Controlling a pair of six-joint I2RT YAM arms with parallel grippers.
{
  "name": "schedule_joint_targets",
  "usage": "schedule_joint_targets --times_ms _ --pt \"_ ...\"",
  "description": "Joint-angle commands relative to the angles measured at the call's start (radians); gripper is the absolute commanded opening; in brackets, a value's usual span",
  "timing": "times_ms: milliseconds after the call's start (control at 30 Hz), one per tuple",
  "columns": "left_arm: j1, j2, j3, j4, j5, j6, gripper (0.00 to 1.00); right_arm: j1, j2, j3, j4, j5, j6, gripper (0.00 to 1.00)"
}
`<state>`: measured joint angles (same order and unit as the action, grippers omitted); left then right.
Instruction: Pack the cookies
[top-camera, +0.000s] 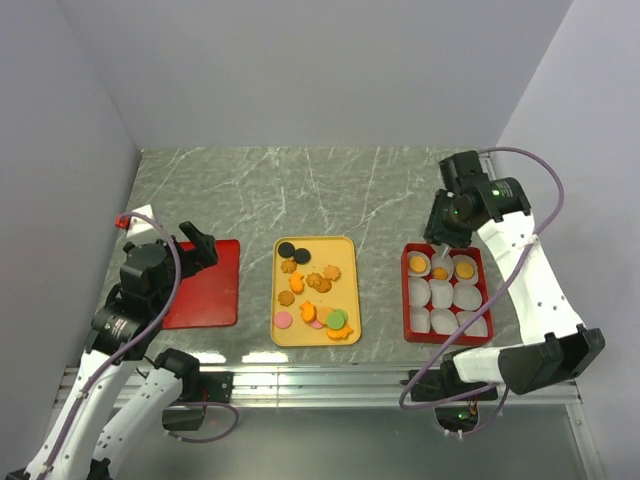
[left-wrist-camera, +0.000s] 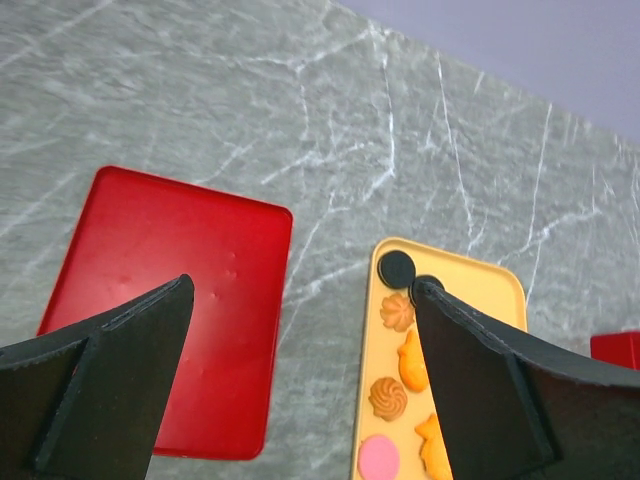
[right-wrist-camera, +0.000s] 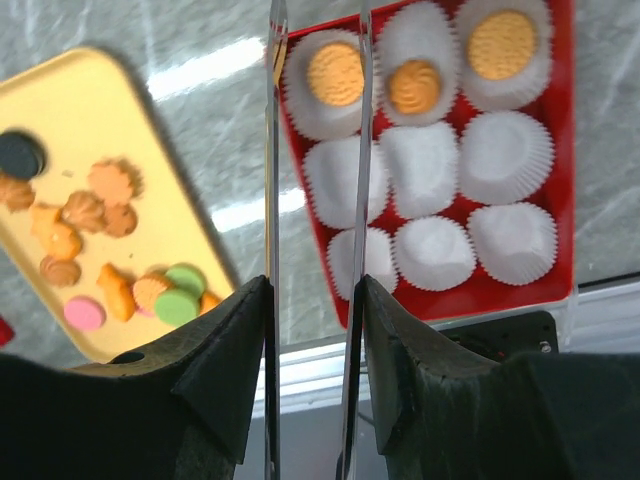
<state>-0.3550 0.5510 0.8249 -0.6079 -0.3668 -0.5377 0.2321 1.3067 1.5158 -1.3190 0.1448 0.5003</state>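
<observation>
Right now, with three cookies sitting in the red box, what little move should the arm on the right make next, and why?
Probably swing the right gripper back to the yellow tray for another cookie. It hangs over the red box with nothing visible between its thin tongs, only the top row of paper cups is filled, six are empty, and many cookies remain on the tray.

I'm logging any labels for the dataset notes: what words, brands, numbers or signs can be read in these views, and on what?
None can be read.
Red box, its paper cups, yellow tray and red lid: plain, no print.
Cookies: embossed patterns only, no legible lettering.
Left gripper, right gripper and table: no markings visible.
</observation>
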Motion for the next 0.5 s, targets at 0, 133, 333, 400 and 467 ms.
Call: schedule_joint_targets --times_ms 0,133,333,400,467 --pt "-0.002 -0.025 -0.019 0.019 -0.069 -0.005 0.99 0.108 0.029 0.090 -0.034 -0.025 0.035 0.49" --pt "-0.004 -0.051 -0.035 0.036 -0.049 0.011 0.99 0.254 0.081 0.142 -0.054 -0.042 0.096 0.49" --pt "-0.001 -0.052 -0.033 0.028 -0.055 0.016 0.99 0.397 0.132 0.116 -0.003 -0.094 0.135 0.49" --pt "-0.002 -0.052 -0.032 0.031 -0.047 0.019 1.00 0.453 0.153 0.135 0.003 -0.094 0.142 0.49" --pt "-0.002 -0.052 -0.032 0.028 -0.050 0.018 0.99 0.486 0.189 0.150 0.006 -0.094 0.147 0.49"
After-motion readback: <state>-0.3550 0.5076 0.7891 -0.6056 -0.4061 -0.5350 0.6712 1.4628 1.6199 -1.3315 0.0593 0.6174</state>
